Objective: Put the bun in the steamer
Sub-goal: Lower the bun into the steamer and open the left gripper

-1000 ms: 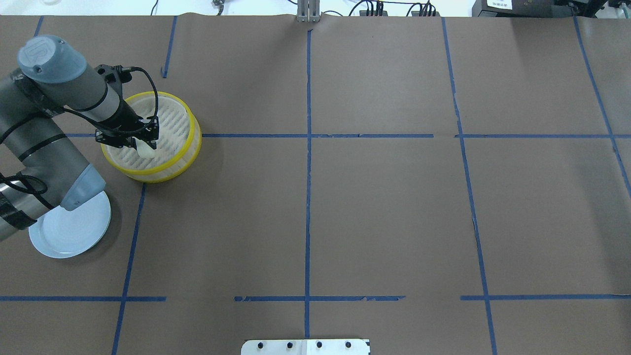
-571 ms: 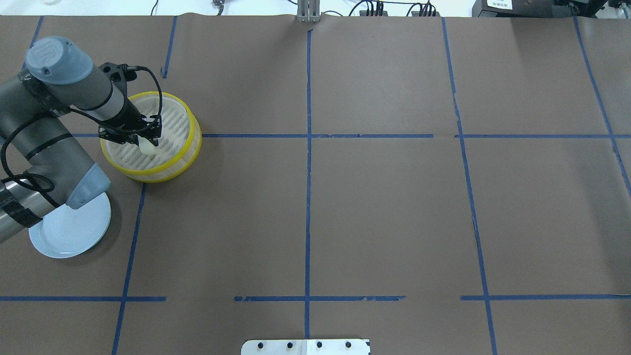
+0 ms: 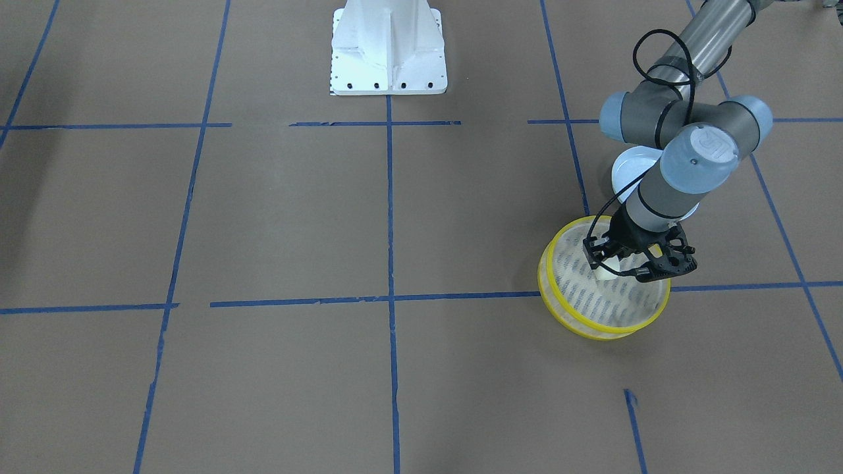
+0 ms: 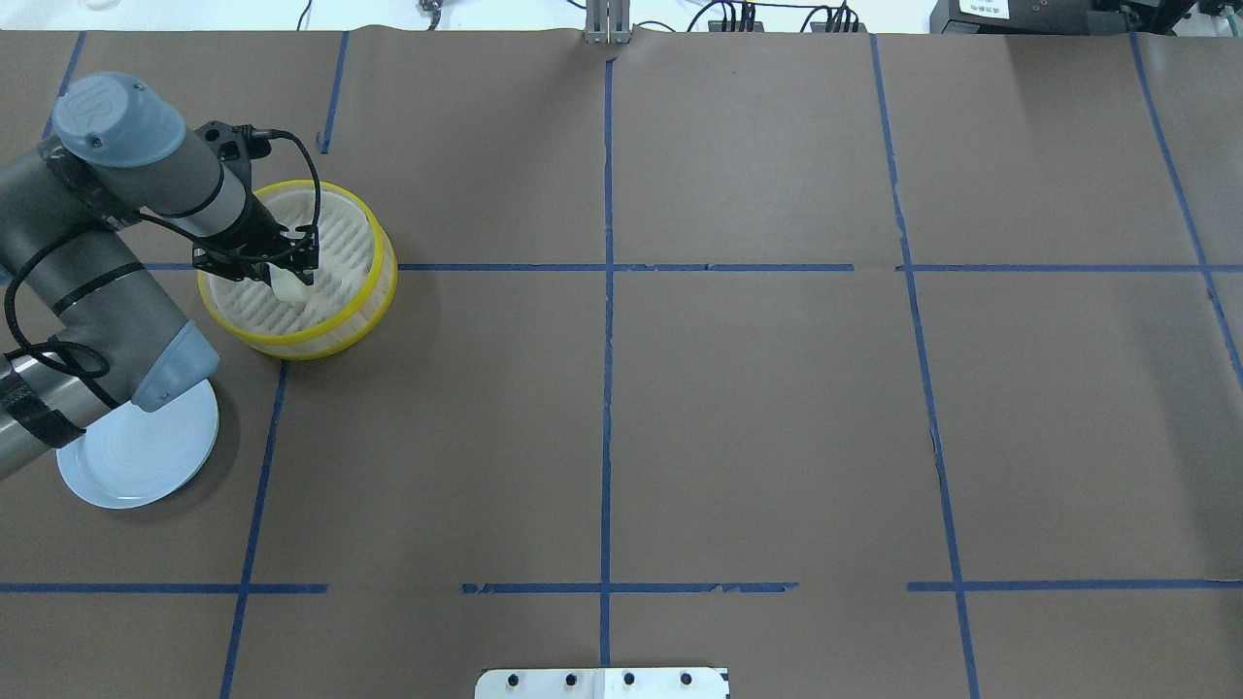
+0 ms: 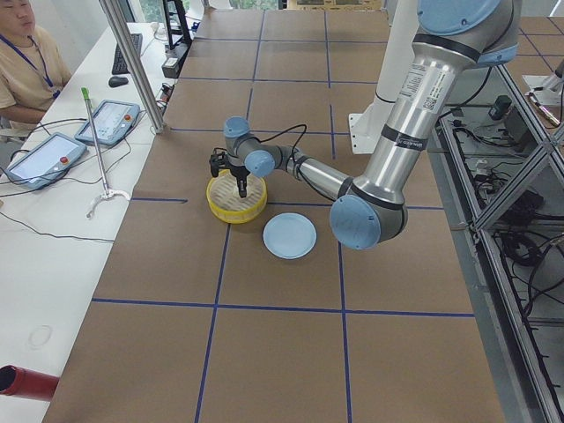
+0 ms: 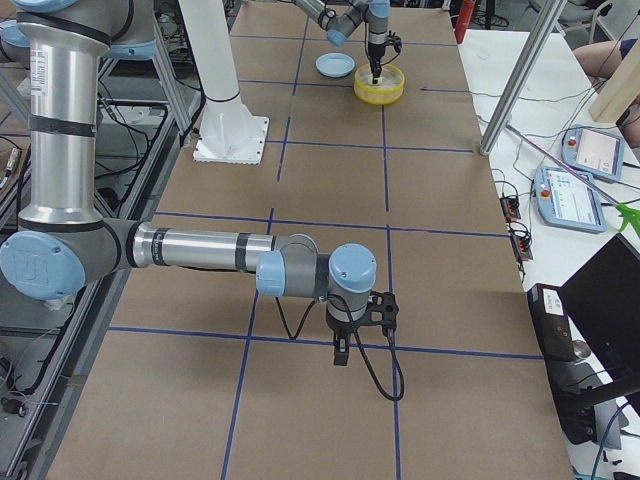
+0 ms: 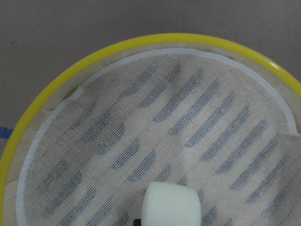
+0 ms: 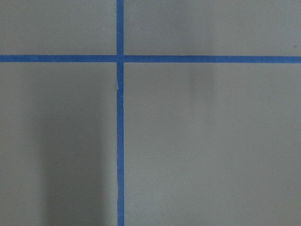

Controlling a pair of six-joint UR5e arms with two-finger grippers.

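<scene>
We pinch the soft cream-white bun (image 4: 290,288) in our left gripper (image 4: 291,276) over the round yellow-rimmed steamer (image 4: 386,277); released too high, it may bounce out.

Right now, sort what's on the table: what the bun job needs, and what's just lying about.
In the job:
bun, held by the left tool
steamer, under the bun

Lying about:
pale blue plate, beside the steamer
right tool, far from the steamer
</scene>
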